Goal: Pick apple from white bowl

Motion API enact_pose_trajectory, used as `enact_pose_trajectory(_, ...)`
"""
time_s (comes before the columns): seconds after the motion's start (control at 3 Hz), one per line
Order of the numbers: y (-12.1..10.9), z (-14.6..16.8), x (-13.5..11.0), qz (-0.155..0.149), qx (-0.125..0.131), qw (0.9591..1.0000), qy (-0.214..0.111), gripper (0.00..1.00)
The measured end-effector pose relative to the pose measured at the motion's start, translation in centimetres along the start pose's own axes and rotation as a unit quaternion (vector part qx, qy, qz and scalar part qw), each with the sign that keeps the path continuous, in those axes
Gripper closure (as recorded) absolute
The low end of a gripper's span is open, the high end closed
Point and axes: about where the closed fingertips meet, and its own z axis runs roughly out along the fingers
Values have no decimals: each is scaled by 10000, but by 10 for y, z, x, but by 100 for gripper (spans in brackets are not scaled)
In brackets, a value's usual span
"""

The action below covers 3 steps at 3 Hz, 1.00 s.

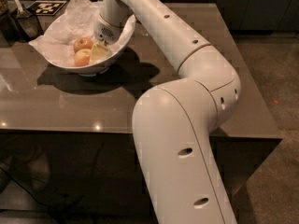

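Note:
A white bowl (99, 68) lined with crumpled white paper (58, 31) stands on the far left of the dark table (70, 111). Two reddish-yellow apples lie inside it, one (83, 43) behind the other (82, 58). My gripper (99, 52) reaches down into the bowl from the right, its fingers shut at a pale wedge right beside the front apple. The wrist (110, 29) hides part of the bowl's back rim.
A dark container with a utensil (23, 22) stands left of the bowl, and a black-and-white marker card (49, 6) lies behind it. My white arm (187, 125) fills the foreground and crosses the table's right half. The table's front edge runs across the middle of the view.

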Motion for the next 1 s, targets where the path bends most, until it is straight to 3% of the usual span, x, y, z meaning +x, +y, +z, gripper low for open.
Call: enact_pose_trajectory(1.0, 2, -4, -5, -32, 90, 9999, 127, 100)
